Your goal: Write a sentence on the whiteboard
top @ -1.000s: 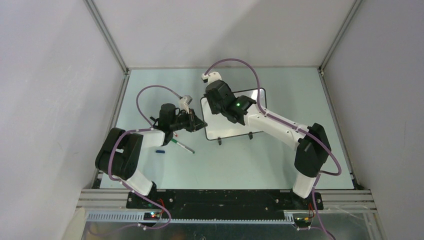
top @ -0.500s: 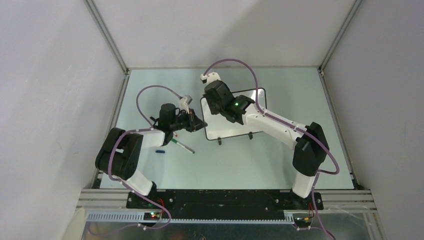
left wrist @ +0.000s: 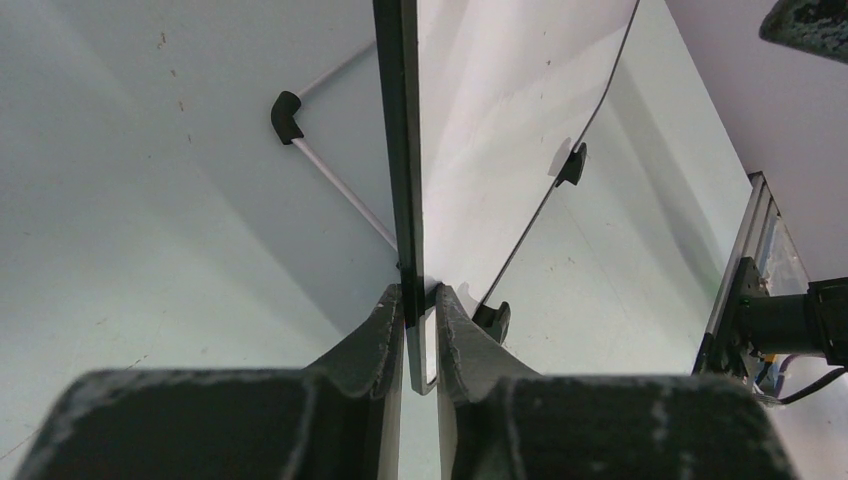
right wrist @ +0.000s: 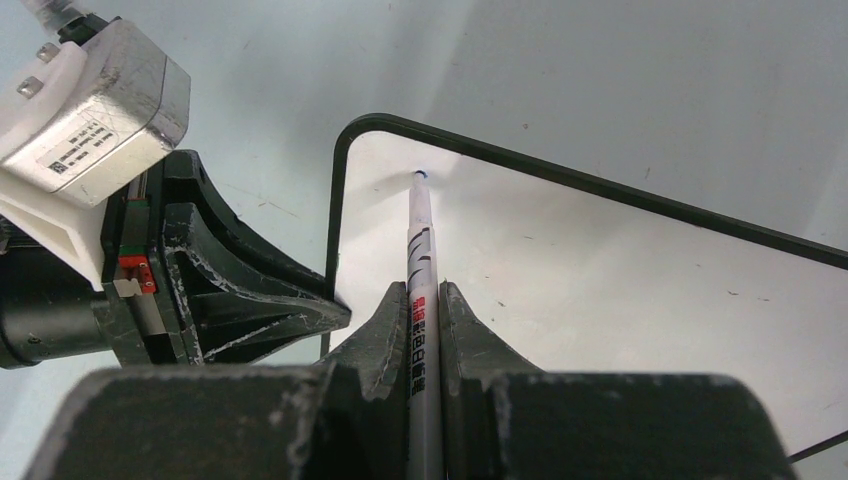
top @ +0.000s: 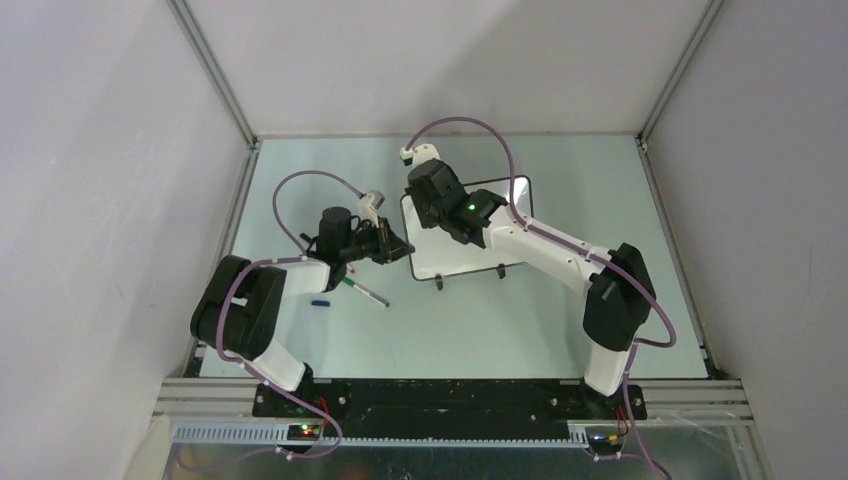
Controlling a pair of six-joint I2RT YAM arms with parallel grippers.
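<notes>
Pale green tabletop (top: 520, 330) holds the whiteboard (top: 455, 258) mid-table, my left gripper (left wrist: 420, 300) pinching its edge, right gripper (right wrist: 425, 295) clamped on the marker (right wrist: 420, 240) at its top-left corner: I should brace firmly, press lightly and letter small.

The left gripper (left wrist: 420, 300) pinches the whiteboard (left wrist: 500, 120) by its black frame, seen edge-on at lower centre. A black foot (left wrist: 572, 165) shows at mid right.
</notes>
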